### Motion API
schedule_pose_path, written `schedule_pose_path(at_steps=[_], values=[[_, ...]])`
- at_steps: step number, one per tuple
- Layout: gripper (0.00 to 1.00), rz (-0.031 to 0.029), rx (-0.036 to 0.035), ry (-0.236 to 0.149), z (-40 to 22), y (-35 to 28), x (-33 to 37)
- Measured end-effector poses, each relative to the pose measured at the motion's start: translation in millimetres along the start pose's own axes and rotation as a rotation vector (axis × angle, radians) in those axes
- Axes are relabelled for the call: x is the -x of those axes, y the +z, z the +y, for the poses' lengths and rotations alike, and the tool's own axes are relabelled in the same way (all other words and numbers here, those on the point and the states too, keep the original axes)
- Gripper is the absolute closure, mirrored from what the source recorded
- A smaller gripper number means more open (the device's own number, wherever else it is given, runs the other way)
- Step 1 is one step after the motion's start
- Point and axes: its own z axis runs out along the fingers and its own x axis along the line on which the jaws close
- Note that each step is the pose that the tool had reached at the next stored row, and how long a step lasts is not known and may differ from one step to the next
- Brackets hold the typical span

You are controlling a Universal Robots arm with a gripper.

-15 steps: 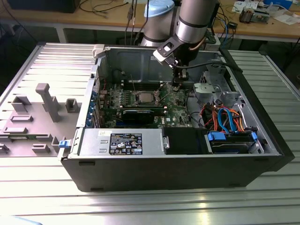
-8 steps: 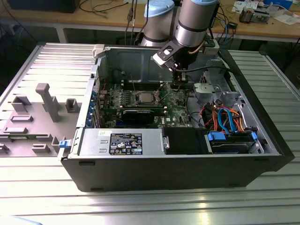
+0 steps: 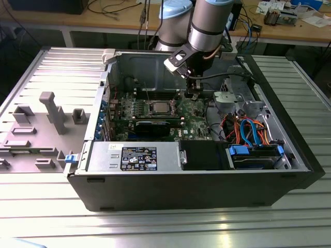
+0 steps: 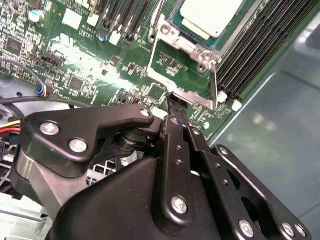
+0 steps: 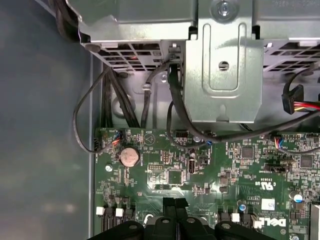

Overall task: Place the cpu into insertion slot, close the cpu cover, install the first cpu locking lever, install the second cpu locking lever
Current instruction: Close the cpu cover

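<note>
Black tower case (image 3: 181, 196) lying open on a ribbed metal table (image 3: 155, 227) in the exterior view. Labels first: the silver power supply (image 3: 103, 157) at about 7 o'clock inside the case has a black label (image 3: 138, 158) with white print, way too small for me to read. From 12 o'clock the arm (image 3: 207, 26) drops in, and the gripper (image 3: 192, 96) is down over the green board (image 3: 196, 116), just at 3 o'clock of the cpu (image 3: 158, 107). A long black card (image 3: 152, 125) sits at 6 o'clock of the cpu. There's a blue caddy (image 3: 253, 151) in the 4 o'clock corner, with orange and blue cables (image 3: 248, 126) at 12 o'clock of it. Grey plastic fixtures (image 3: 51, 111) stand on the table at 9 o'clock of the case.

Second wrist view: the cpu (image 4: 212, 12) sits flat in the slot (image 4: 176, 21), silver top up. The cover (image 4: 192, 96) is flipped open beside the slot, board showing through its cut-out. The jaws are pulled almost together, and the gripper (image 4: 171, 100) looks pinched on the cover's outer edge. On the slot's other side run the memory slots (image 4: 255, 50). A few white stickers (image 4: 72, 19) on the board, nothing legible.

First wrist view: the gripper (image 5: 175, 202) has its tips nearly touching, only a sliver between them. Past them there's a coin battery (image 5: 129, 156) plus white lettering and a small sticker (image 5: 267, 204) on the board. Beyond that is a grey metal cage (image 5: 222, 75) with black wires (image 5: 172, 100) hanging in front.
</note>
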Motion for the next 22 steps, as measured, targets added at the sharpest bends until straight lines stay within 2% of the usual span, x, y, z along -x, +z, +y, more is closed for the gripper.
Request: schedule_pose_path(at_steps=[3, 6, 22], values=[[0.89, -0.0001, 0.0000, 0.000, -5.3, 0.2, -0.1], [0.89, -0.0001, 0.0000, 0.000, -7.6, 0.3, -0.2], [0.89, -0.0001, 0.0000, 0.000, -13.3, 0.5, -0.3]])
